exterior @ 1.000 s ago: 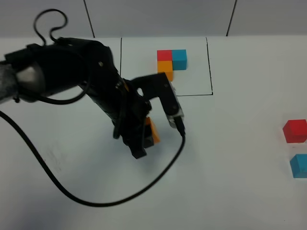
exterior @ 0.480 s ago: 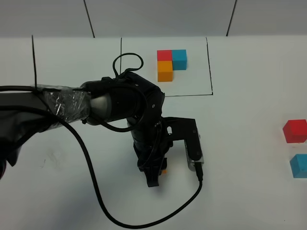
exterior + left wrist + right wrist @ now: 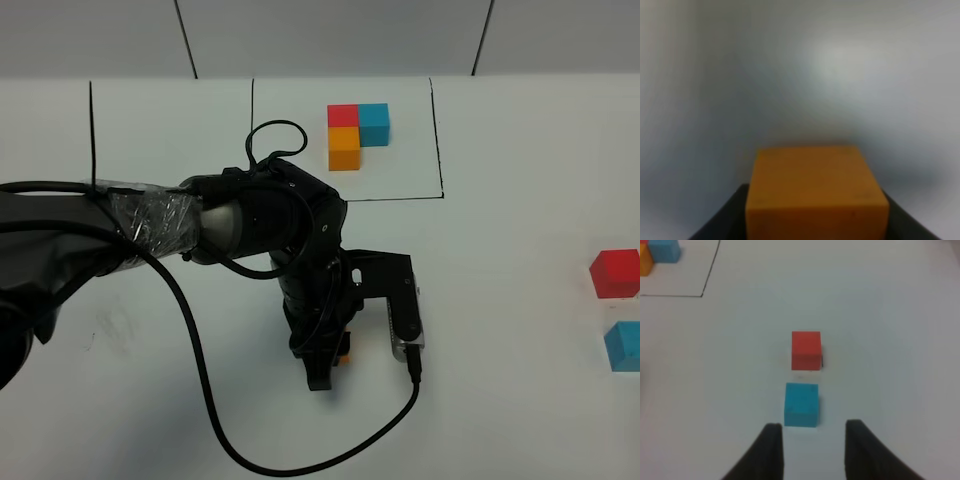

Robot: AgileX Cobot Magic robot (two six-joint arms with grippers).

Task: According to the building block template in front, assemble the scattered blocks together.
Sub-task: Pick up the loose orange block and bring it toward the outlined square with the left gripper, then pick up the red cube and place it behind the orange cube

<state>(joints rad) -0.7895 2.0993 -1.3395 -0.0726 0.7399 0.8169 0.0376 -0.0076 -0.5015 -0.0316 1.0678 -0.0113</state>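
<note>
The building block template [image 3: 355,135] is an L of red, blue and orange cubes inside a black-line rectangle at the back of the table. My left gripper [image 3: 325,365] is low over the middle of the table, shut on the orange block [image 3: 343,351]. That orange block [image 3: 815,190] fills the lower middle of the left wrist view, with a dark finger on each side. The red block [image 3: 614,273] and blue block [image 3: 623,346] lie at the right edge. My right gripper [image 3: 813,436] hovers open just short of the blue block [image 3: 801,404], with the red block [image 3: 806,350] beyond it.
A black cable [image 3: 250,440] loops from the left arm across the front of the table. The template's black frame line [image 3: 710,270] shows in a corner of the right wrist view. White table surface [image 3: 520,200] lies between the template and the two loose blocks.
The left arm swung from beside the template toward the front middle of the table, carrying the orange block. Over the last half second it has hardly moved. The red and blue blocks stayed put.
</note>
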